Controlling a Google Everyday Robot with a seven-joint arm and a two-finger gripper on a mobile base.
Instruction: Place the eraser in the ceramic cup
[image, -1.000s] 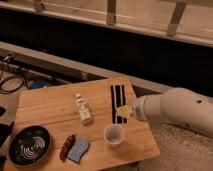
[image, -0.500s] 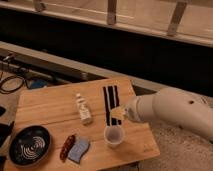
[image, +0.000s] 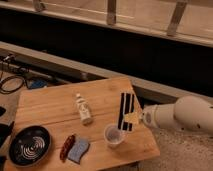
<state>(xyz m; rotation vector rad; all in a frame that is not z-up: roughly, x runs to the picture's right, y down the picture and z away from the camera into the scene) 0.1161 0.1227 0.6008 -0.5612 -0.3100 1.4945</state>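
Note:
The eraser (image: 126, 111), a black block with white lengthwise stripes, stands nearly upright in the air over the right part of the wooden table (image: 50, 102). My gripper (image: 132, 119) comes in from the right on a white arm (image: 180, 115) and is shut on the eraser's lower end. The ceramic cup (image: 114, 135), small and whitish, stands upright on the table just below and left of the eraser's lower end. The eraser is outside the cup.
A small white bottle (image: 83, 109) lies at the table's middle. A dark bowl with a white spiral (image: 30, 145) sits front left. A blue-grey pad (image: 78, 150) and a red object (image: 67, 146) lie left of the cup. The table's right edge is close.
The eraser, held in my gripper, has moved lower and closer to the cup. The cup and the other objects have not moved.

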